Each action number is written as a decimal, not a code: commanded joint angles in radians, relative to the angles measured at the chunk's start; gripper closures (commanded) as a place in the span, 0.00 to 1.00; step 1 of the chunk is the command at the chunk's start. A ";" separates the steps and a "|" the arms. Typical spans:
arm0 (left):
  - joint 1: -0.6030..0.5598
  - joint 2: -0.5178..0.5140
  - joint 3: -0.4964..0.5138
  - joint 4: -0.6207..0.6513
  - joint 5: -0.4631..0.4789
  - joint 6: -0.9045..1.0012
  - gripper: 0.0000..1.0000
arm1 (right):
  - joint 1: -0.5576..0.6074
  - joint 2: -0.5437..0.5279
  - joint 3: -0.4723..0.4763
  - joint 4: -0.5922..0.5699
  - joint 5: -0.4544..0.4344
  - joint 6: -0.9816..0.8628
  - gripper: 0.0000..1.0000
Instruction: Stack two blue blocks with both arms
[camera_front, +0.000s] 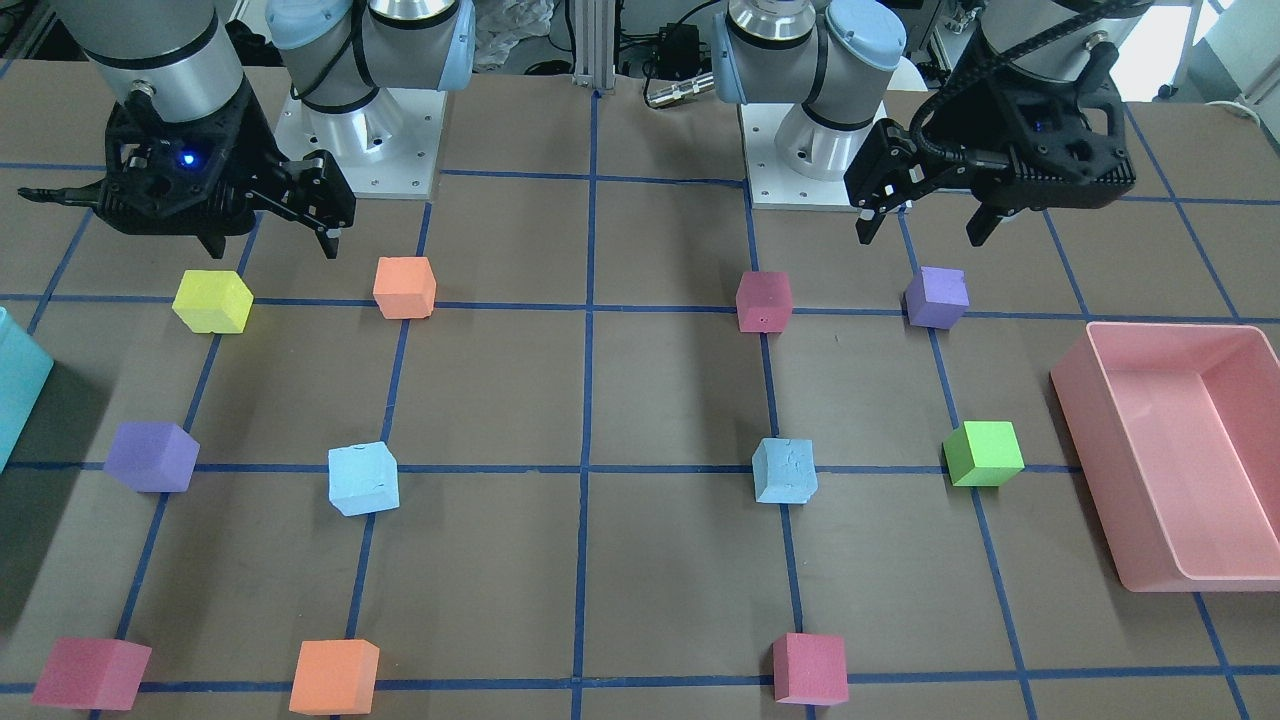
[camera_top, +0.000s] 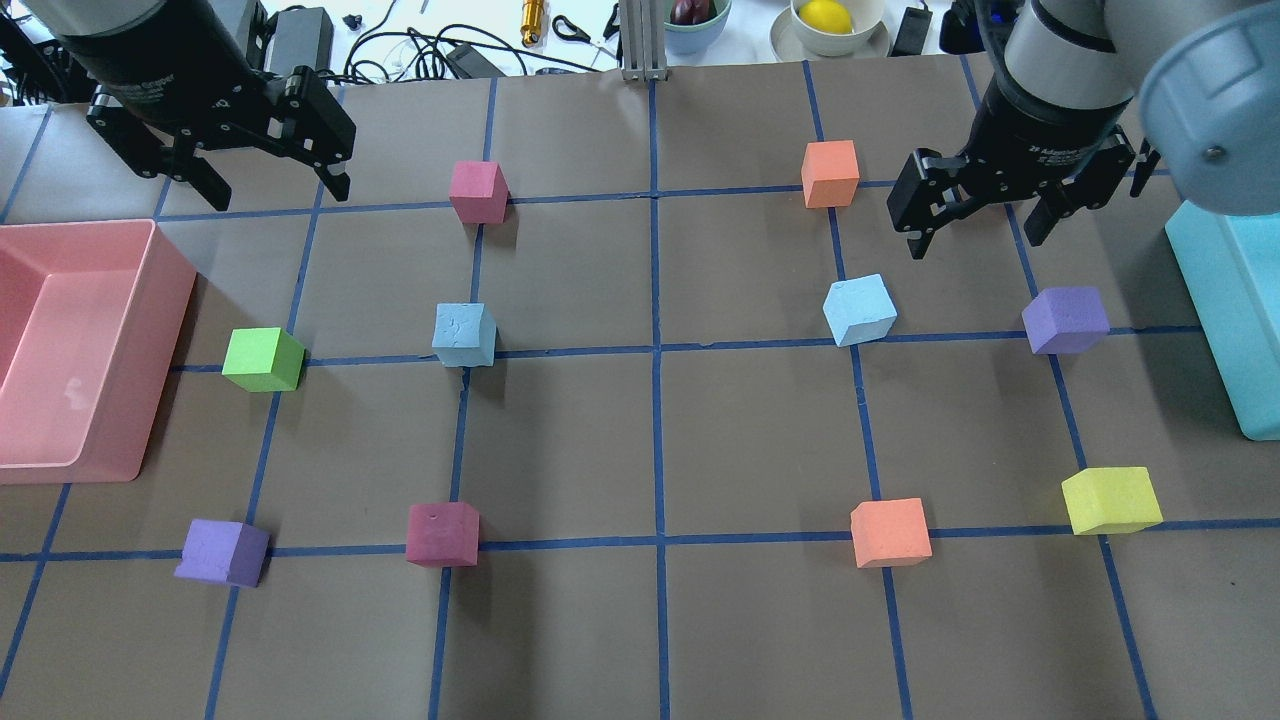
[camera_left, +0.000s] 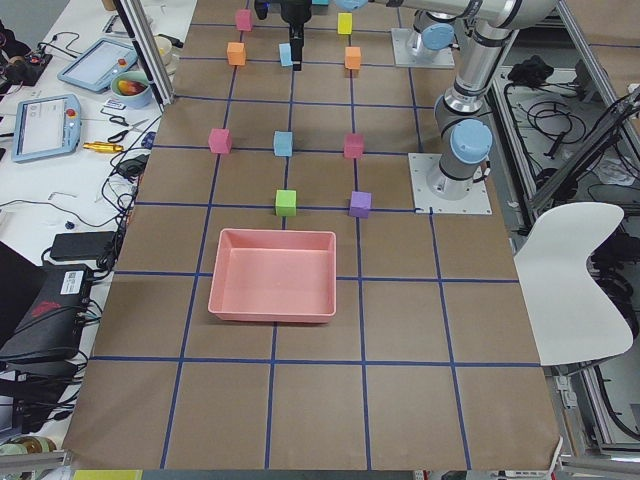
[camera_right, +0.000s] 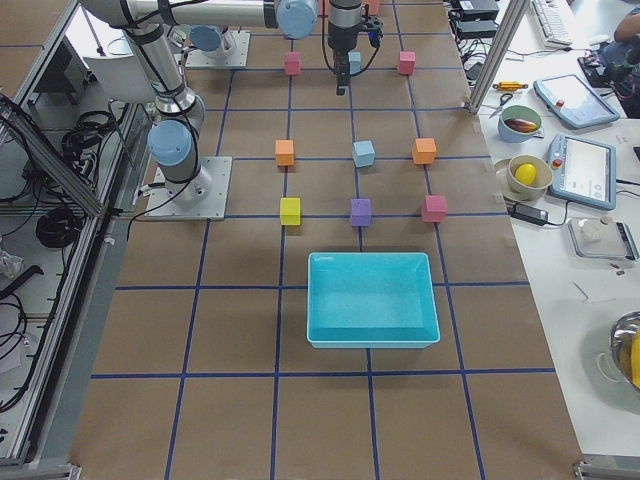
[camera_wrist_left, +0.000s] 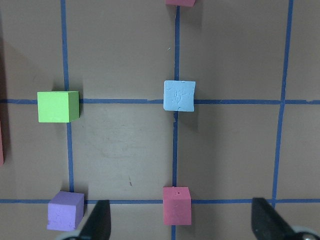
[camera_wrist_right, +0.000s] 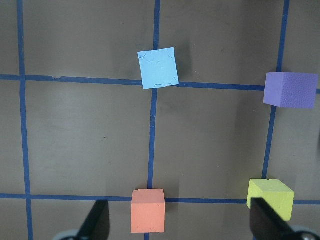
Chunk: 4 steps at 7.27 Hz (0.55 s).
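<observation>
Left blue block (camera_top: 465, 335) and right blue block (camera_top: 859, 310) sit well apart, faces seemingly pitted. Left gripper (camera_top: 278, 190) and right gripper (camera_top: 975, 240) hang wide open, empty.

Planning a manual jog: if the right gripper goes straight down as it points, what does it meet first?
The right gripper would most likely meet bare table between the orange block and the yellow block. Height is hard to judge, so that's approximate.

Brown gridded table (camera_top: 750, 440) carries blue blocks (camera_top: 464, 335), other coloured cubes (camera_top: 890, 532), pink tray (camera_top: 160, 380), teal bin (camera_top: 1225, 320).
</observation>
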 joint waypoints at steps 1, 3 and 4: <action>-0.004 0.013 -0.015 -0.001 0.000 0.001 0.00 | -0.002 0.000 0.002 0.000 0.000 0.000 0.00; -0.004 0.011 -0.015 0.001 0.000 0.001 0.00 | 0.000 0.001 0.004 0.000 -0.014 0.000 0.00; -0.004 0.011 -0.015 0.001 0.000 0.001 0.00 | 0.001 0.006 0.009 0.000 -0.015 -0.002 0.00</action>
